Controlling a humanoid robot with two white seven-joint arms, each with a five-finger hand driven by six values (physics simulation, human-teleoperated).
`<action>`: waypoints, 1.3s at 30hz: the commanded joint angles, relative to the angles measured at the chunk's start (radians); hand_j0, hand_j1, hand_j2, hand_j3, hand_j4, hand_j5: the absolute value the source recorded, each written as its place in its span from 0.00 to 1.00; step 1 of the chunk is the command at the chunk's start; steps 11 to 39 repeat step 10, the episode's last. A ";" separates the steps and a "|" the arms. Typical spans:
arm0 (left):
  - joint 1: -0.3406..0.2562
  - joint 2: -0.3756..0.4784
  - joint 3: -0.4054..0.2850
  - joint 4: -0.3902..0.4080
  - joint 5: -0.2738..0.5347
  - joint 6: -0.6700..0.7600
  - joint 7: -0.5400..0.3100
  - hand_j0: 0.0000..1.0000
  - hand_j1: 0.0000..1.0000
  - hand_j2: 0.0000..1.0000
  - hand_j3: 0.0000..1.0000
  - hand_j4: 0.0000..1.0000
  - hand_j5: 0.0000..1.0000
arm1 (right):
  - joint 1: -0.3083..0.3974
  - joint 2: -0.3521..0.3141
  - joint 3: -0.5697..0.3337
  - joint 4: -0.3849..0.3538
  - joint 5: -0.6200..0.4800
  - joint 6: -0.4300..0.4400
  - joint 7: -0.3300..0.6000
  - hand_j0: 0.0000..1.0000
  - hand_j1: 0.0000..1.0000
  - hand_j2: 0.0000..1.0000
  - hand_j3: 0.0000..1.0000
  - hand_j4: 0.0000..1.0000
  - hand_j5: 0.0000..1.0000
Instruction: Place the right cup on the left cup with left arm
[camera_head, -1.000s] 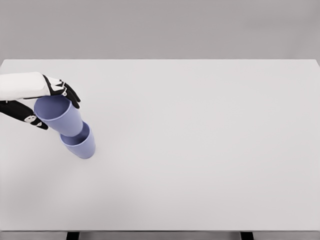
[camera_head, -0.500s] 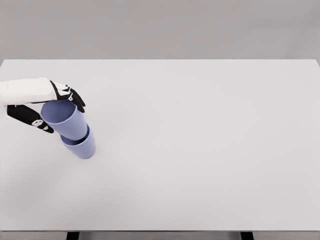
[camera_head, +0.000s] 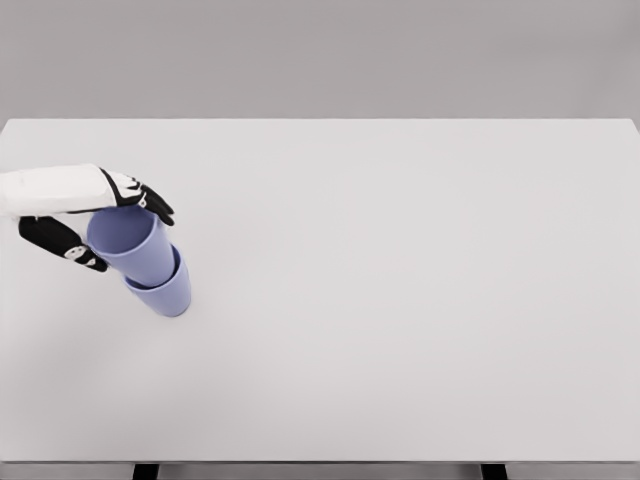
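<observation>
Two lavender-blue cups are at the table's left. The lower cup (camera_head: 168, 293) stands on the table. The upper cup (camera_head: 133, 243) sits tilted with its base inside the lower one. My left hand (camera_head: 108, 228) comes in from the left edge and is shut on the upper cup near its rim, black fingers above and thumb below. The right arm is out of view.
The white table (camera_head: 400, 280) fills the view, with its far edge against a grey wall and its front edge at the bottom of the picture. The cups are near the left edge.
My left hand has carried the upper cup slightly right and down, so it sits deeper inside the lower cup. The lower cup has not moved.
</observation>
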 joint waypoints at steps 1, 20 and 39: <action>0.000 0.000 0.002 0.000 0.003 0.003 0.000 1.00 1.00 1.00 1.00 1.00 1.00 | 0.000 0.000 0.000 -0.001 0.000 0.000 0.000 1.00 1.00 1.00 1.00 1.00 1.00; -0.002 0.081 0.002 0.054 0.012 0.003 -0.007 1.00 1.00 1.00 1.00 1.00 1.00 | 0.000 0.000 0.000 -0.001 0.000 0.000 0.000 1.00 1.00 1.00 1.00 1.00 1.00; -0.002 0.081 0.002 0.054 0.012 0.003 -0.007 1.00 1.00 1.00 1.00 1.00 1.00 | 0.000 0.000 0.000 -0.001 0.000 0.000 0.000 1.00 1.00 1.00 1.00 1.00 1.00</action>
